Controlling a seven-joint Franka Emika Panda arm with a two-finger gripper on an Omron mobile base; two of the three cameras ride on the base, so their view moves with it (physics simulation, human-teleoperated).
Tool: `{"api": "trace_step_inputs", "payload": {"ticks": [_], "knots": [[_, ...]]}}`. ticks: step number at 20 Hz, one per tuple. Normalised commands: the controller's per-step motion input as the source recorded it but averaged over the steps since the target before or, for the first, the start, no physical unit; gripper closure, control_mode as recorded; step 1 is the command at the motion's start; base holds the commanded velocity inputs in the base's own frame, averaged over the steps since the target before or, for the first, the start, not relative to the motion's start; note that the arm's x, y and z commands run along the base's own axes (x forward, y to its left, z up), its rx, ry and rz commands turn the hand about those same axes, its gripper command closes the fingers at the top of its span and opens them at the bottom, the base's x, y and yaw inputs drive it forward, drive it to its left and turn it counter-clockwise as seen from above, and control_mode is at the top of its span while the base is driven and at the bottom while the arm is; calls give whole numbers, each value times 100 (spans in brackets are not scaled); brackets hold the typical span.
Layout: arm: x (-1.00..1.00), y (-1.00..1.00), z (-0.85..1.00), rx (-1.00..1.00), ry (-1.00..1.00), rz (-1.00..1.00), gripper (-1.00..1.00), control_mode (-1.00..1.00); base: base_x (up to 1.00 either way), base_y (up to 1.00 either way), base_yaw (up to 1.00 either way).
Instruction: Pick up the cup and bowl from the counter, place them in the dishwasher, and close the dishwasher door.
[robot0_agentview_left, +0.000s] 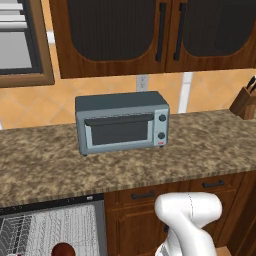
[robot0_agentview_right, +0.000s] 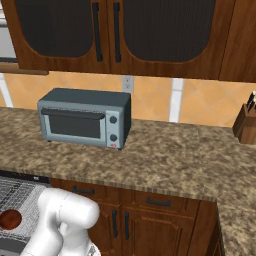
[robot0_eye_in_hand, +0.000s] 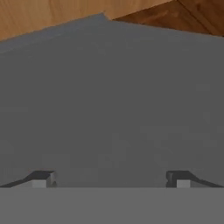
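With the bowl (robot0_agentview_left: 63, 249) seen racked at 7 o'clock, the door-closing step is judged underway: the released, empty tool (robot0_eye_in_hand: 111, 179) faces the dishwasher door (robot0_eye_in_hand: 113, 109), to be pushed shut next.

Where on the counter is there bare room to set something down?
The counter lies bare between the toaster oven and the knife block, along the front edge before the oven, and left of the oven in the left base view. The oven and the block take the back.

Bowl (robot0_agentview_left: 63, 249) in dishwasher (robot0_agentview_left: 50, 227) rack, below counter (robot0_agentview_left: 125, 165) with toaster oven (robot0_agentview_left: 122, 122).
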Motion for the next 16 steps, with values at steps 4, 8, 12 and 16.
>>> {"api": "trace_step_inputs", "payload": {"ticks": [4, 8, 12, 16], "knots": [[100, -45, -11, 4, -25, 0, -100, -100, 0, 0, 0], [100, -35, -5, 4, -27, 0, -100, -100, 0, 0, 0], [100, -31, -7, 6, -24, 0, -100, -100, 0, 0, 0], [100, -32, -8, 8, -19, 0, -100, -100, 0, 0, 0]]}}
